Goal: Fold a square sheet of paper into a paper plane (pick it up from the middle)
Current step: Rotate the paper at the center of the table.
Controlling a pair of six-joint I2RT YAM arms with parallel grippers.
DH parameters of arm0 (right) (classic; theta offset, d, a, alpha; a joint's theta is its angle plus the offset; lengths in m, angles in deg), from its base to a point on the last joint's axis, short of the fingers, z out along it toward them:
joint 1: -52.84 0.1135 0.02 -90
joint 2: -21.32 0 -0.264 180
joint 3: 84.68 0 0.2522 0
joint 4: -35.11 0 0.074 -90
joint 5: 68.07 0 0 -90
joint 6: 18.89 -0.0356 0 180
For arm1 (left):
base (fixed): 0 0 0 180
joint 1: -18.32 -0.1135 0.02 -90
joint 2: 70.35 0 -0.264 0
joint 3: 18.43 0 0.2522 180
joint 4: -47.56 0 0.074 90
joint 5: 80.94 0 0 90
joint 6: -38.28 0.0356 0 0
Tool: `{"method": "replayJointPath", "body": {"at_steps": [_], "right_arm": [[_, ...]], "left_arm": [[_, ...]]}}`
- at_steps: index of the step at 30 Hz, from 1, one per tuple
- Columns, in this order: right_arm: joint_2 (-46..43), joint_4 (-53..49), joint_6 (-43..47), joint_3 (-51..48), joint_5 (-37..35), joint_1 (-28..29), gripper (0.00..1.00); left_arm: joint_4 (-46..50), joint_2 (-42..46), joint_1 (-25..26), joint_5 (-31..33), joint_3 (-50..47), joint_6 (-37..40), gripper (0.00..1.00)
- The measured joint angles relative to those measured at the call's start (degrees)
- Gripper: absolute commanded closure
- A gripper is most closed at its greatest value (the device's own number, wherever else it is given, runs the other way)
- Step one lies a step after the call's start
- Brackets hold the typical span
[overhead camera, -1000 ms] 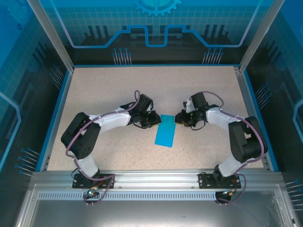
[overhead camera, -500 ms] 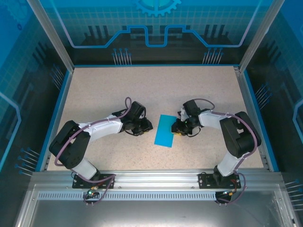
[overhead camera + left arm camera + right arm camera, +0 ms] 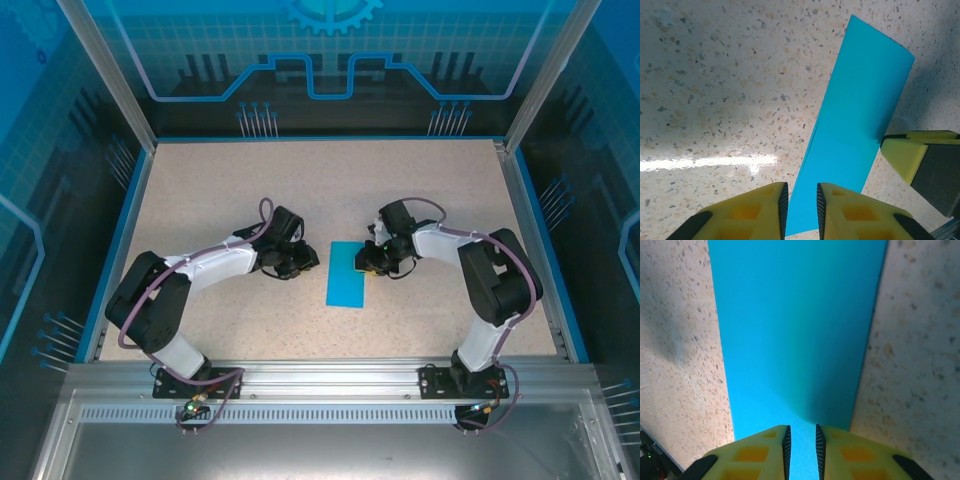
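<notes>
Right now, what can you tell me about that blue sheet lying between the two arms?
The sheet of paper is thin, plain bright cyan, a narrow rectangle that looks folded double, with layers showing along one long edge. It lies on the speckled table. The right gripper is at its far right edge, seemingly touching it; the left gripper sits just off its left side.

The top camera looks down from high behind the near edge over the whole table (image 3: 200, 180), while both wrist cameras sit close to it, left slanting across, right nearly straight down; all three share the paper (image 3: 347, 274) (image 3: 855, 125) (image 3: 795, 330).
</notes>
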Motion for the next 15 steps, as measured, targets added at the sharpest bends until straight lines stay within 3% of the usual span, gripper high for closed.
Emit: {"method": "replayJointPath", "body": {"at_steps": [6, 15], "right_arm": [[-6.45, -1.36, 0.04, -2.36, -0.04, 1.77, 0.74], [-6.60, -0.68, -0.90, -7.93, 0.39, 3.61, 0.71]], "left_arm": [[-3.45, -0.35, 0.00, -3.30, -0.55, -0.28, 0.68], [-6.69, -3.87, 0.00, -8.26, -1.25, -1.73, 0.66]]}}
